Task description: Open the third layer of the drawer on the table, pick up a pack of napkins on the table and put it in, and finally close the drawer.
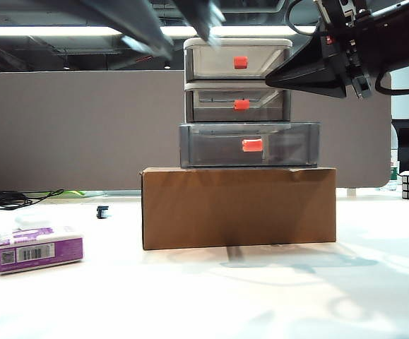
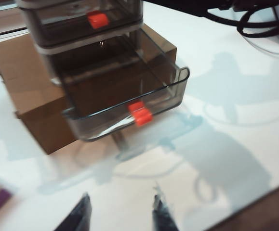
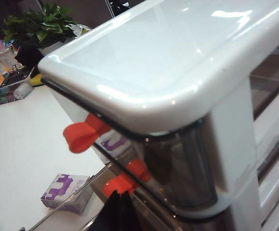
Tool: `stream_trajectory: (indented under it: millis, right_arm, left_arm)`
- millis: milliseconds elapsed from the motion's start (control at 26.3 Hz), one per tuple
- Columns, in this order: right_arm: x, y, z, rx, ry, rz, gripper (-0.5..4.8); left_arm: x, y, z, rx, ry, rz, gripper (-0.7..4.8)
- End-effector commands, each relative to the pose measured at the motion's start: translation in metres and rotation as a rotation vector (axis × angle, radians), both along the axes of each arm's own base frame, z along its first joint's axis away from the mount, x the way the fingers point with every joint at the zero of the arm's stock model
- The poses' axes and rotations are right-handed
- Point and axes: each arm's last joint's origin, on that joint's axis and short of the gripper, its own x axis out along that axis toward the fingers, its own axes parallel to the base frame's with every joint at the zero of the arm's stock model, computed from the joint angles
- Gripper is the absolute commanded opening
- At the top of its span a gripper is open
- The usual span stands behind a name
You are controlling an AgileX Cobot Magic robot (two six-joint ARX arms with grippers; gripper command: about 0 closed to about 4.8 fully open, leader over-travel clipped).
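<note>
third layer [image 1: 249,145] is pulled out, left gripper [image 2: 121,214] fingers released and empty up top, right gripper [image 1: 289,74] by the drawer [image 1: 237,92], its fingers shut and empty.

We see a smoky-grey drawer [image 1: 237,102] with orange-red handles, a brown box [image 1: 238,207], a purple napkin pack [image 1: 39,250] lower left, and black grippers.

The left arm blurs across the upper left of the exterior view, its pincer [image 2: 121,216] pointing down at a slant, dark fingers [image 2: 79,216] parted with nothing between them. The right arm reaches in from the upper right, its black pincer [image 1: 278,76] held level; its jaws are shut on nothing.
</note>
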Motion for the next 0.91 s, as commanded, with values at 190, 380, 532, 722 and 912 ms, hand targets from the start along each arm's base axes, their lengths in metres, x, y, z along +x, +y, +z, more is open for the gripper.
stream_trajectory:
  millis: [190, 380, 532, 722, 912]
  right_arm:
    - [-0.001, 0.001, 0.002, 0.007, -0.007, 0.027, -0.06]
    - [-0.001, 0.001, 0.002, 0.01, 0.002, 0.041, -0.06]
    - [-0.001, 0.001, 0.002, 0.012, 0.008, 0.045, -0.06]
    - [-0.002, 0.001, 0.001, 0.012, 0.018, 0.062, -0.06]
    - [-0.002, 0.001, 0.0, 0.009, 0.032, 0.061, -0.06]
  left_arm:
    - [0.008, 0.09, 0.021, 0.247, 0.095, -0.015, 1.51]
    - [0.026, 0.115, 0.03, 0.224, 0.142, -0.014, 1.51]
    - [0.049, 0.118, 0.021, 0.184, 0.187, -0.088, 1.51]
    - [0.084, 0.126, 0.004, 0.114, 0.26, -0.118, 1.52]
    - [0.119, 0.147, -0.003, 0.044, 0.312, -0.122, 1.52]
